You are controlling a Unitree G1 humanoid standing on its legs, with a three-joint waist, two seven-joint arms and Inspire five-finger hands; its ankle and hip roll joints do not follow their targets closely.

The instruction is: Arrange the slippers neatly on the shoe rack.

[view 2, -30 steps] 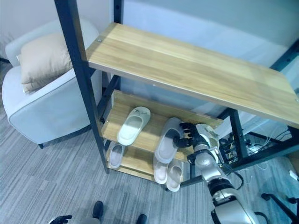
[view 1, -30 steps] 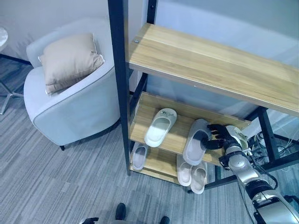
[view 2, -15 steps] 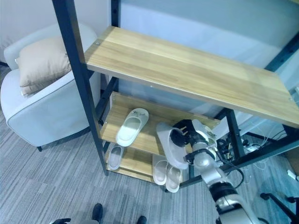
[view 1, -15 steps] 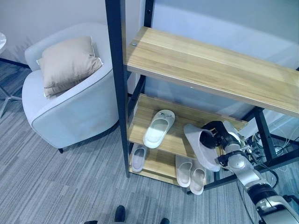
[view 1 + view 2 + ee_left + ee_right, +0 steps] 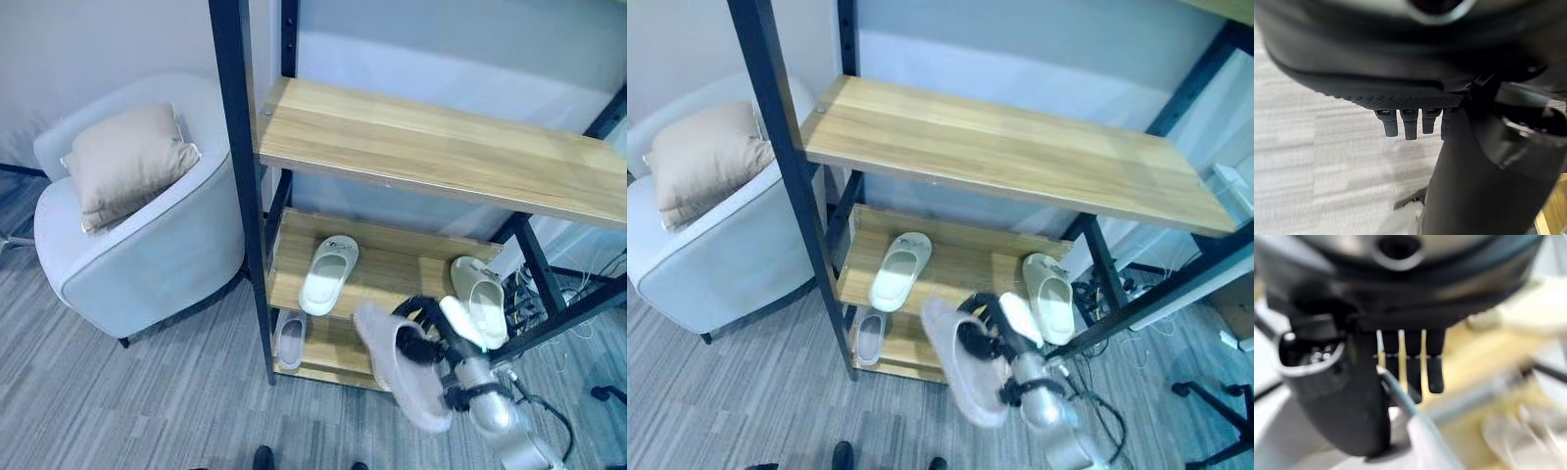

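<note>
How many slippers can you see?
4: one in the right hand, a slipper; two on the middle shelf, left and right; one on the bottom. More may be hidden.

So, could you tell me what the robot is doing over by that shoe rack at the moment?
It is tidying slippers on the shoe rack. The right robot hand is clamped on a grey slipper and holds it in the air in front of the rack. One white slipper lies on the middle shelf, and another sits at that shelf's right end. The left robot hand is idle, with relaxed fingers.
</note>
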